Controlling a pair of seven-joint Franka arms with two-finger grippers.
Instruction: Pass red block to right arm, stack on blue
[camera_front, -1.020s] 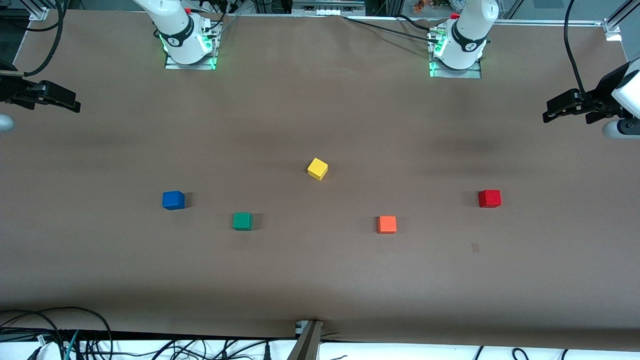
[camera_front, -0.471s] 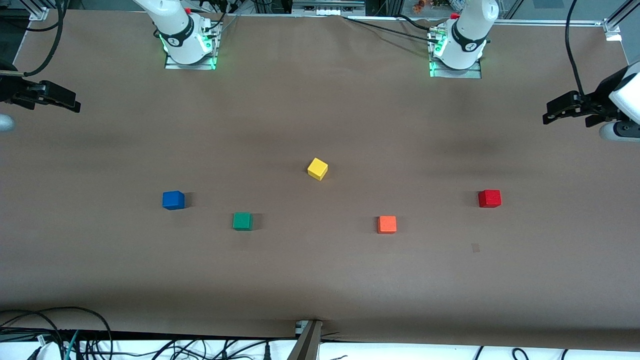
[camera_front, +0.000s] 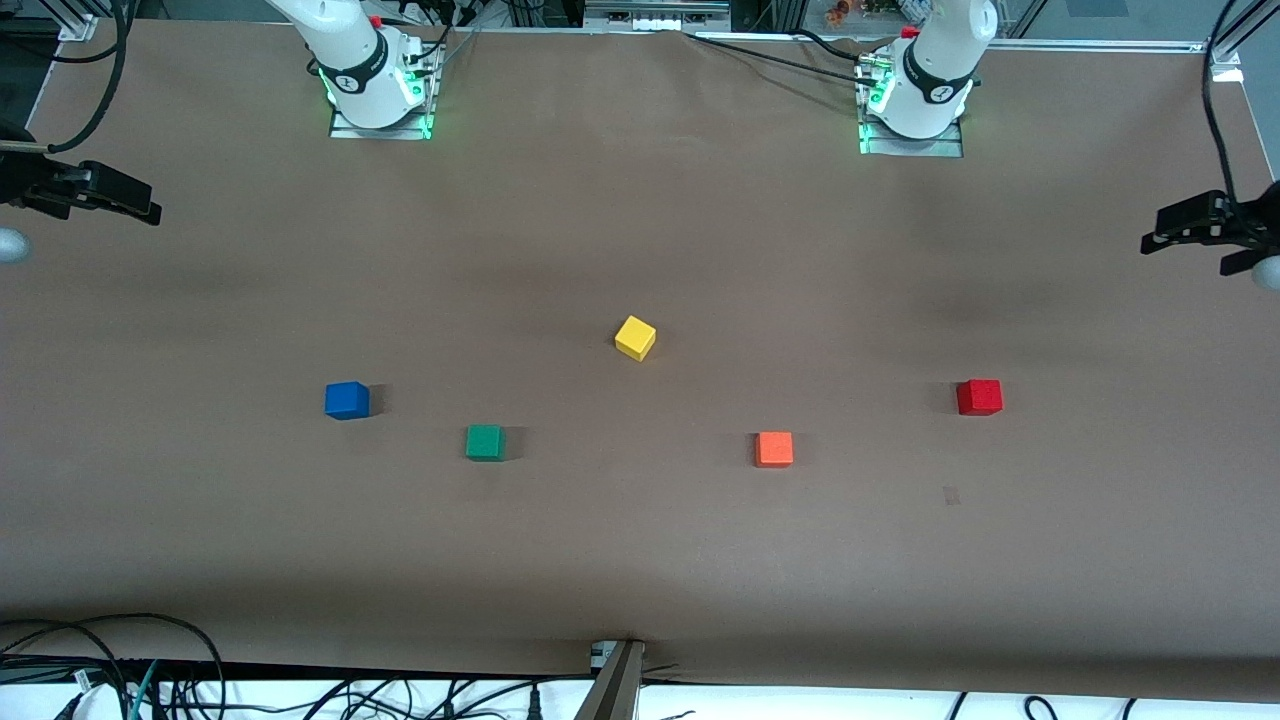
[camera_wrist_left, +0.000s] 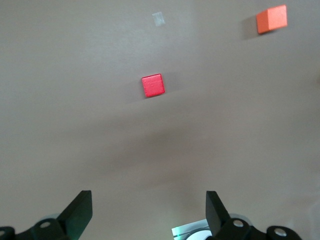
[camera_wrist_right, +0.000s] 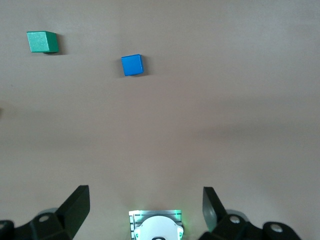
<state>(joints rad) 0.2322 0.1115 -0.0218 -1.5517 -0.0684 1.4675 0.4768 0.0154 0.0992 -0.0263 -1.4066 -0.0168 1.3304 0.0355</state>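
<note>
On the brown surface (camera_front: 640, 560) we see five cubes, all lying apart. The red block (camera_front: 979, 397) sits toward the left arm's end, the blue (camera_front: 347, 400) toward the right arm's end. Between them lie the orange cube (camera_front: 774, 449) and green cube (camera_front: 485, 442), both nearer the camera, and the yellow cube (camera_front: 635, 337), farther from it. The left end effector (camera_front: 1195, 225) hangs over the surface's edge at its own end, fingers spread wide, holding nothing. The right end effector (camera_front: 100, 195) hangs at the other end, empty too and, as far as we can make out, wide open.
</note>
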